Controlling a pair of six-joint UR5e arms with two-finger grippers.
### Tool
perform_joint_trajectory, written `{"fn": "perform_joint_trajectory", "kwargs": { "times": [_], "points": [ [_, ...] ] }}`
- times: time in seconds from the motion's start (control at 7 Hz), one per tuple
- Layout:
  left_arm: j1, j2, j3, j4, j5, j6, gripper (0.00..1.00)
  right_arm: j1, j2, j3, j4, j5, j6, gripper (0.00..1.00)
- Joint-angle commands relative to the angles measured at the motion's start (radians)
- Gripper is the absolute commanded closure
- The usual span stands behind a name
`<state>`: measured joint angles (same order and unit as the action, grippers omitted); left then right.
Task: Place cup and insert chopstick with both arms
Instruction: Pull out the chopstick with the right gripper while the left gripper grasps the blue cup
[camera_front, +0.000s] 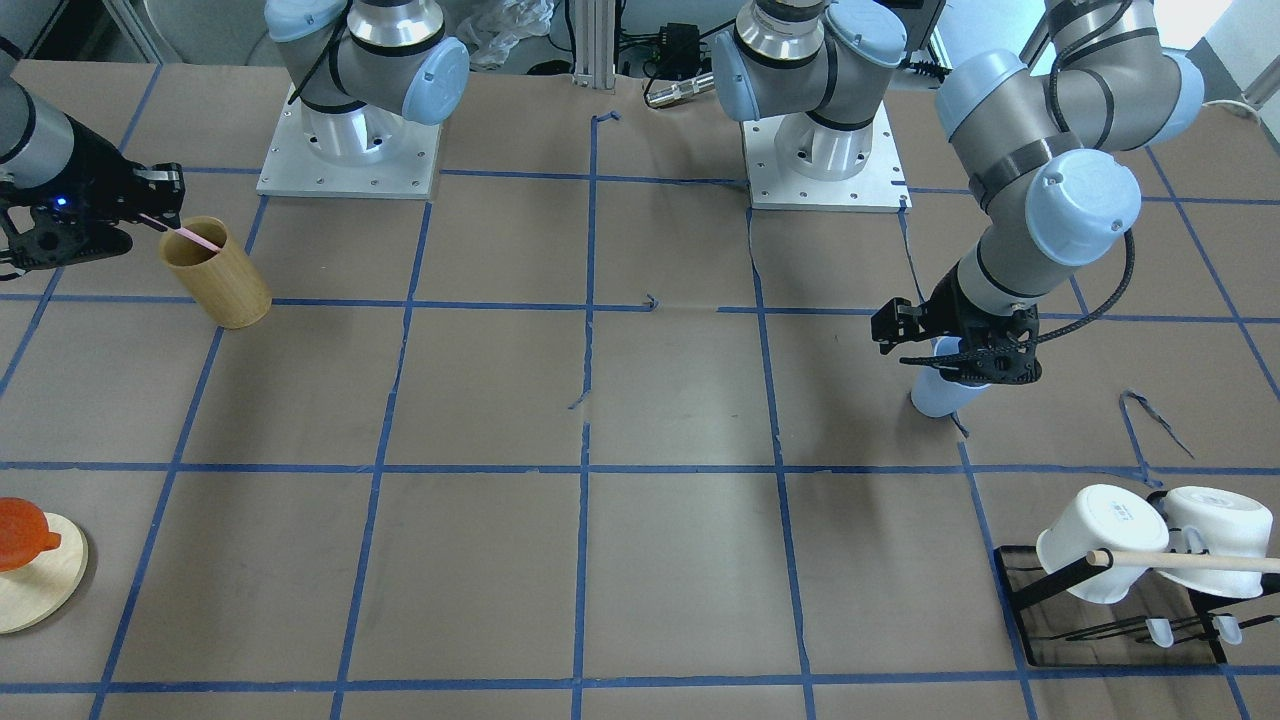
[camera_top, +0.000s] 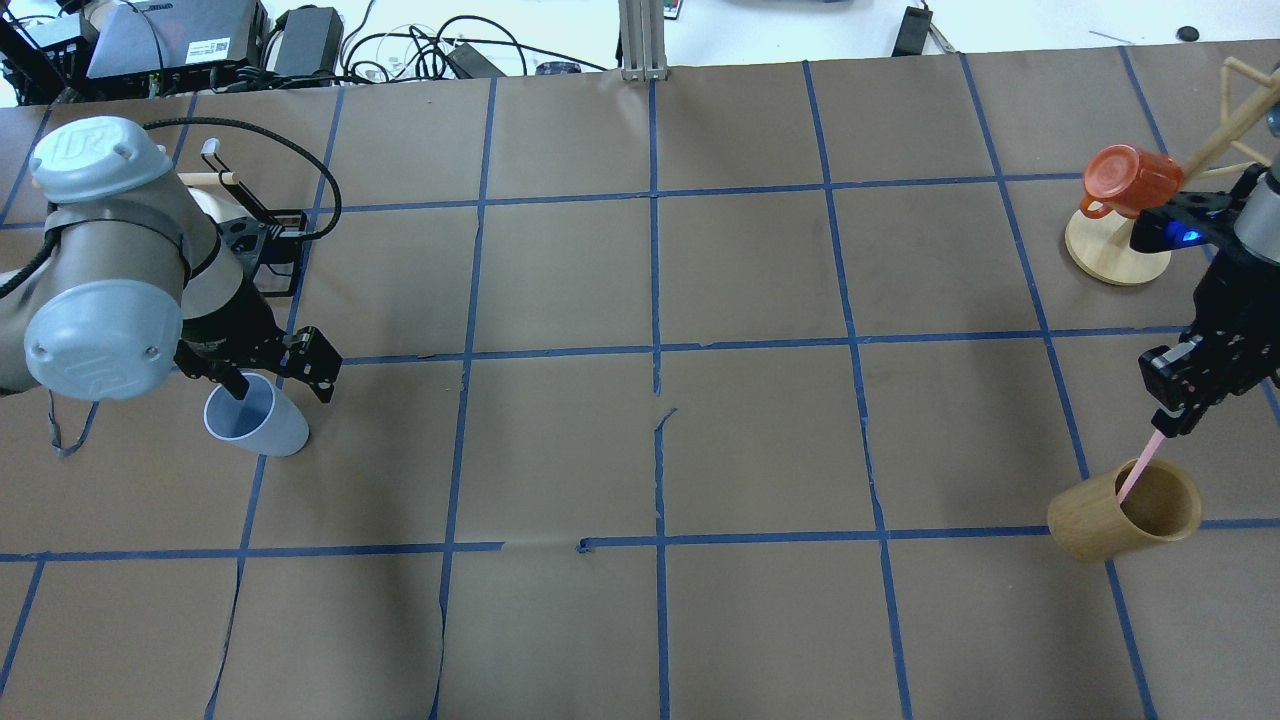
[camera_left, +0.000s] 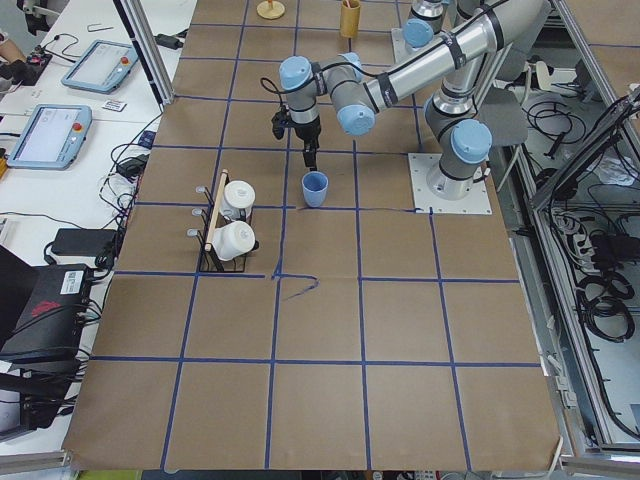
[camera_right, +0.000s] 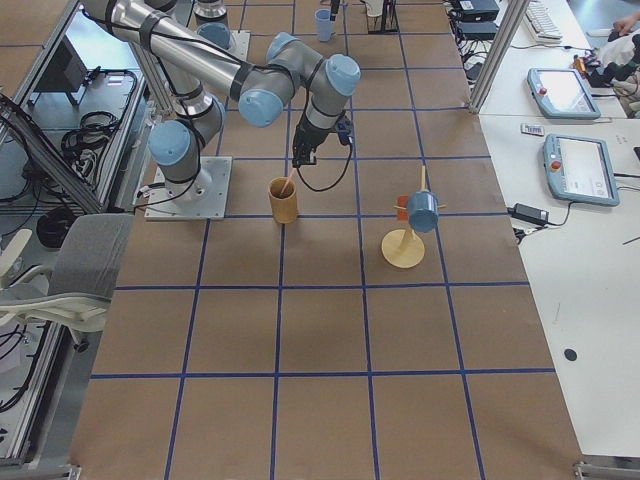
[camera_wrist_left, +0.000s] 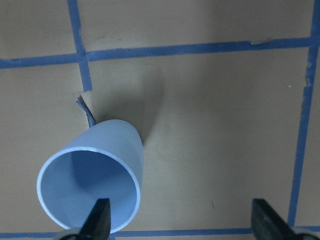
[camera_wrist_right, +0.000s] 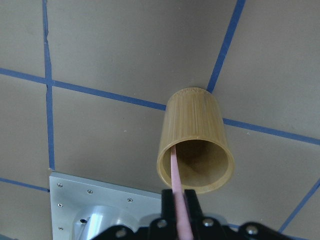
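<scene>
The light-blue cup (camera_top: 255, 418) stands upright on the table at the left; it also shows in the front view (camera_front: 938, 395) and the left wrist view (camera_wrist_left: 90, 190). My left gripper (camera_wrist_left: 182, 217) is open, with one finger (camera_wrist_left: 100, 215) above the cup's rim and the other well outside it. My right gripper (camera_top: 1170, 418) is shut on the pale pink chopstick (camera_top: 1140, 465), which slants down with its lower end inside the tan bamboo holder (camera_top: 1125, 515). The right wrist view shows the chopstick (camera_wrist_right: 175, 175) entering the holder's mouth (camera_wrist_right: 195, 145).
A black rack with two white mugs (camera_front: 1130, 545) and a beige wooden rod (camera_front: 1190, 560) stands near the left arm. An orange mug (camera_top: 1130, 175) hangs on a wooden stand (camera_top: 1115, 260) beyond the right gripper. Both arm bases (camera_front: 350, 150) sit at the table's robot side.
</scene>
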<state>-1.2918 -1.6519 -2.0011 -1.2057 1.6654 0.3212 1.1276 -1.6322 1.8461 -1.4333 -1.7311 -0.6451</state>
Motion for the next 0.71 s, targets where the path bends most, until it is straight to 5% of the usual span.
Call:
{"fn": "perform_joint_trajectory", "kwargs": {
  "times": [0.0, 0.29, 0.57],
  "points": [
    [0.031, 0.014, -0.051, 0.026, 0.051, 0.021, 0.00, 0.000, 0.000, -0.062, 0.045, -0.045, -0.001, 0.88],
    [0.089, 0.004, -0.085, 0.064, 0.047, 0.054, 0.00, 0.001, -0.002, -0.134, 0.075, -0.041, -0.002, 1.00],
    [0.077, -0.012, -0.088, 0.136, 0.043, 0.081, 0.23, 0.004, 0.005, -0.310, 0.218, -0.028, -0.004, 1.00]
  ]
}}
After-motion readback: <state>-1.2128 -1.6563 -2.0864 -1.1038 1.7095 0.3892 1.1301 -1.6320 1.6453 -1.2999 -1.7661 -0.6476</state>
